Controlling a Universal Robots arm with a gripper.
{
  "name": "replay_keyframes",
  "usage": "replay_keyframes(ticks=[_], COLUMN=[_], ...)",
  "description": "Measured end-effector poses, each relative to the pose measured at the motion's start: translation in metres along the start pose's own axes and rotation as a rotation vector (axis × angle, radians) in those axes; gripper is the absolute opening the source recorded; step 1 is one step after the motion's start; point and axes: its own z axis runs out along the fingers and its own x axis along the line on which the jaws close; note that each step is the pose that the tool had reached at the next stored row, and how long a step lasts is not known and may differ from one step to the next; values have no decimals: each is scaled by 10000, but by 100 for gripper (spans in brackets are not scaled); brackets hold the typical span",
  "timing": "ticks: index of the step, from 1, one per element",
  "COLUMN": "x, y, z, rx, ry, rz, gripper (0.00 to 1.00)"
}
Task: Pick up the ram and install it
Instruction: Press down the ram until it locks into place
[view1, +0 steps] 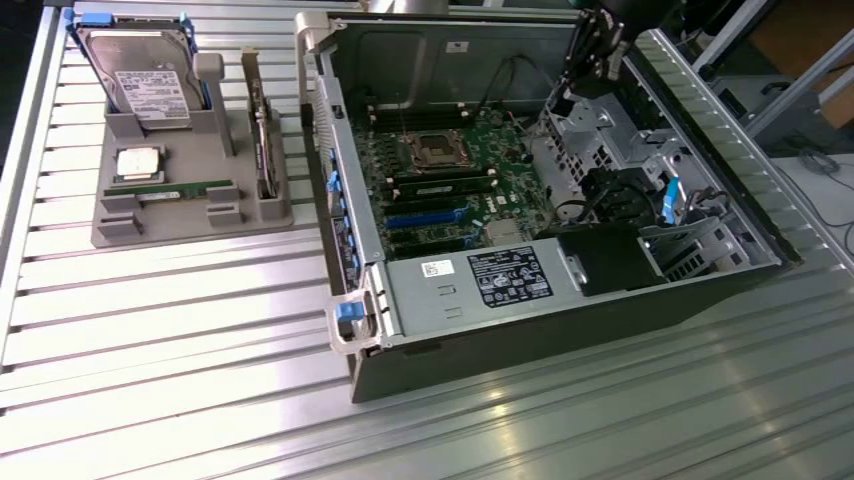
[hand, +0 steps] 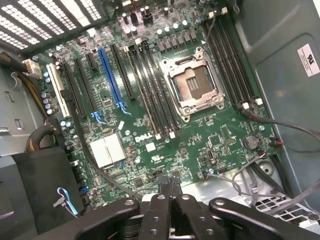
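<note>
End effector (hand: 172, 210) empty, fingers closed, over the motherboard (hand: 165, 125).
One ram (view1: 171, 190) sits in the grey holder (view1: 187, 215) on the surface, upright for edge gripping.

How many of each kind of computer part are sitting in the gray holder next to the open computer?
hard drive: 1
silver processor chip: 1
green ram stick: 1
card with a metal bracket: 1
Total in the gray holder: 4
</note>
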Motion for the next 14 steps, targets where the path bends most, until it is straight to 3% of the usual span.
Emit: replay_keyframes(ticks=[8, 14], x=[-1, 0], y=[0, 0], z=[2, 1], rx=[20, 62], ry=[68, 191], rz=[530, 1129], gripper=[11, 11])
